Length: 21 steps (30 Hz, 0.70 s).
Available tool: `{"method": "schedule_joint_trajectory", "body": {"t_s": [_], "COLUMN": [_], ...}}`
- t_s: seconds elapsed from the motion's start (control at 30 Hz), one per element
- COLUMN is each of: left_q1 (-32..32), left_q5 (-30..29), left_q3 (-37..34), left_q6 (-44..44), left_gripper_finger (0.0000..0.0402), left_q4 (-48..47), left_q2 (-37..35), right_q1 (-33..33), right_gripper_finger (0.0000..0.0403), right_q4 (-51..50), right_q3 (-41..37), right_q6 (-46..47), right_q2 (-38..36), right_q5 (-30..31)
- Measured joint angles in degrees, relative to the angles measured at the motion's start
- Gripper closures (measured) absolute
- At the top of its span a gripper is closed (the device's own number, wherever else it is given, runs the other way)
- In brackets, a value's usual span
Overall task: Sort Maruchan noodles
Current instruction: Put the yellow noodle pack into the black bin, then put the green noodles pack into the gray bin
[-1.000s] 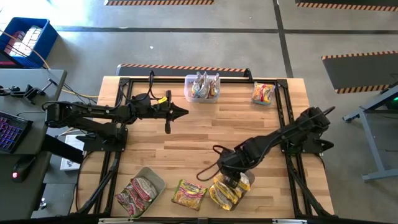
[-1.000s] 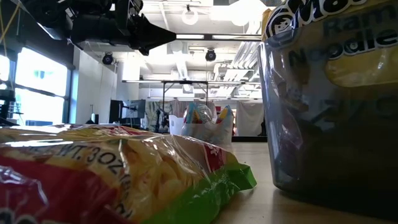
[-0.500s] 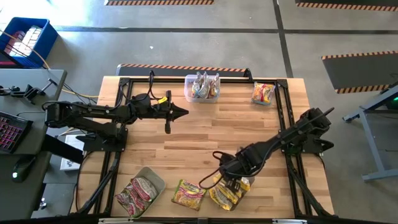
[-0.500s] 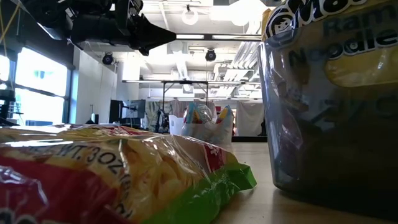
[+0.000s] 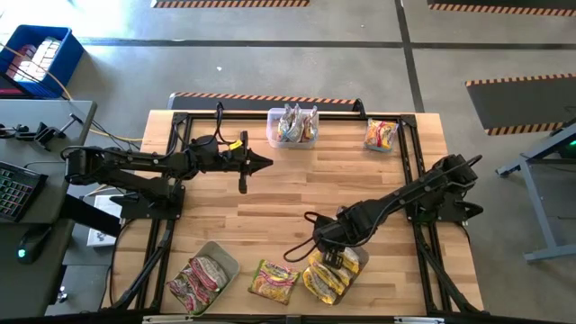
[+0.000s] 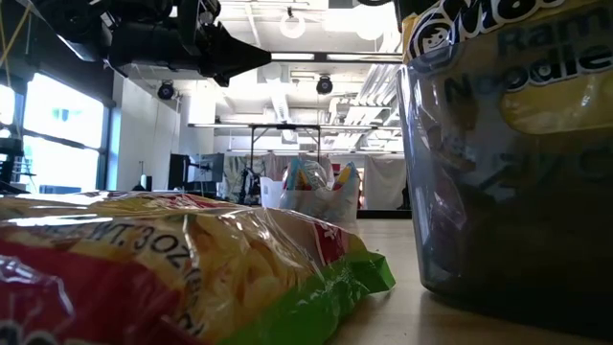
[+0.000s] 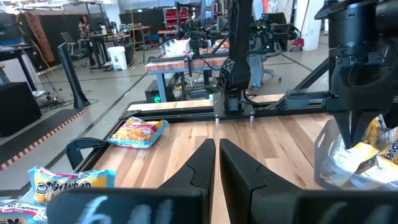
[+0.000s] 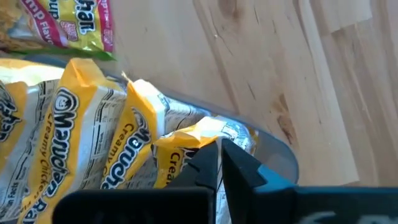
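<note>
Since a second ago the right gripper (image 5: 329, 258) has closed its fingers; they now meet with nothing between them, right above the yellow Maruchan noodle packets (image 8: 93, 149) packed into the clear plastic tub (image 5: 331, 274) at the near edge of the pale wooden butcher-block table (image 5: 288, 193). The right arm has shifted only slightly over that tub. The left gripper (image 5: 266, 163) has not moved: it hangs above the table's far-left part, fingers pressed together and empty.

Taking the yellow-packet tub as the landmark: just to its left a loose yellow-green crinkly packet (image 5: 274, 280) lies flat on the wood, and further left a second clear tub (image 5: 203, 275) holds pink-red packets. Across the table from it, at the far edge, a third clear tub (image 5: 292, 126) stands full of greenish-silver packets, and toward the far-right corner from it a single multicoloured packet (image 5: 381, 135) lies on the wood.

A black metal frame (image 5: 180, 117) runs around the tabletop. The table stands on a grey concrete floor (image 5: 270, 63) marked with orange-and-black hazard tape (image 5: 261, 96). Left of the table there is a desk with a keyboard (image 5: 16, 189), and beyond that a blue crate (image 5: 38, 59). Behind the table the room opens into a bright workshop with white ceiling lights (image 6: 292, 24), tall windows (image 6: 57, 134) and other workbenches (image 7: 180, 62).
</note>
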Motion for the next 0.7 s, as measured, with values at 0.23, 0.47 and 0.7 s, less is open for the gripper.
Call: {"method": "schedule_joint_trajectory", "body": {"t_s": [0.23, 0.47, 0.7], "left_q1": [0.0, -1.0, -7.4], "left_q5": [0.0, 0.1, 0.3], "left_q3": [0.0, 0.0, 0.5], "left_q6": [-0.1, 1.0, 3.9], "left_gripper_finger": [0.0387, 0.0394, 0.0401], "left_q4": [-0.8, -4.1, -9.0], "left_q2": [0.0, 0.0, 0.0], "right_q1": [-0.3, 1.4, -1.1], "right_gripper_finger": [0.0398, 0.0402, 0.0403], "right_q4": [-2.0, -2.3, 22.9], "right_q3": [2.0, 2.2, -15.8], "right_q6": [-2.8, -14.8, -25.3], "right_q2": [0.0, -4.1, -13.8], "right_q5": [1.1, 9.2, 8.0]}}
